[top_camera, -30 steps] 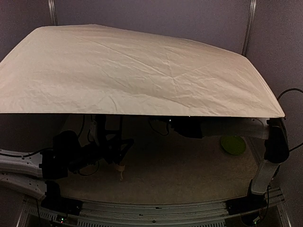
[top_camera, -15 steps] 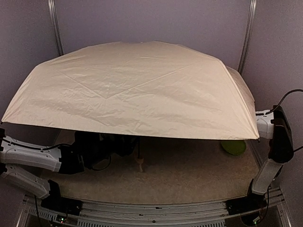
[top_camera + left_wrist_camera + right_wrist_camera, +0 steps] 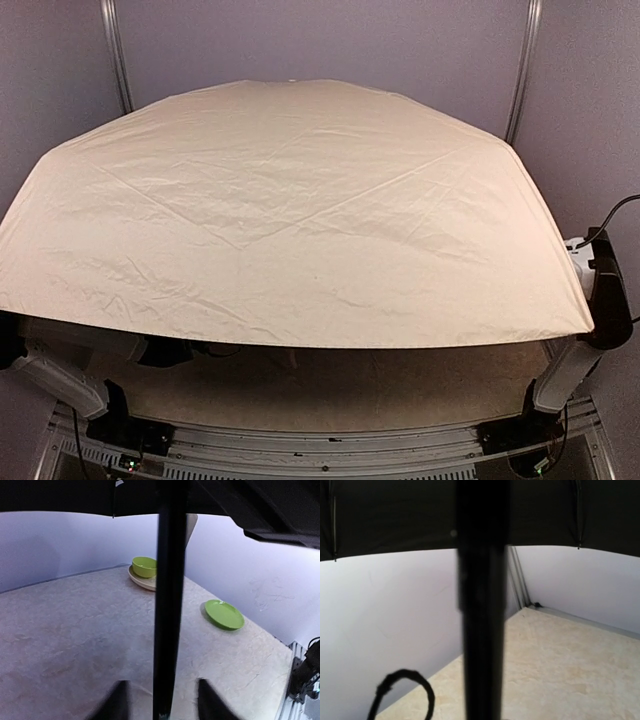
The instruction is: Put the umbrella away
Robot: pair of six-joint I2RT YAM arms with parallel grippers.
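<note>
The umbrella (image 3: pixel 300 210) is open, and its cream canopy covers nearly the whole table in the top view and hides both grippers there. In the left wrist view its thin black shaft (image 3: pixel 167 605) rises between the fingers of my left gripper (image 3: pixel 162 702), with a gap on each side, so the jaws are open around it. The right wrist view shows the shaft (image 3: pixel 481 630) close up at the centre, rising from where my right jaws sit. Those fingers are out of frame. The black lining (image 3: pixel 395 515) spans the top. The handle is hidden.
On the table (image 3: pixel 60 630), a green bowl (image 3: pixel 144 566) sits on a cream plate (image 3: pixel 142 581) at the far side, and a green plate (image 3: pixel 224 614) lies to the right. A black cord loop (image 3: pixel 405 680) hangs at lower left. Enclosure walls stand close around.
The canopy has swung level and dropped toward the front, now hiding the handle, the green plate and most of both arms. My left gripper's jaws have narrowed around the shaft.
</note>
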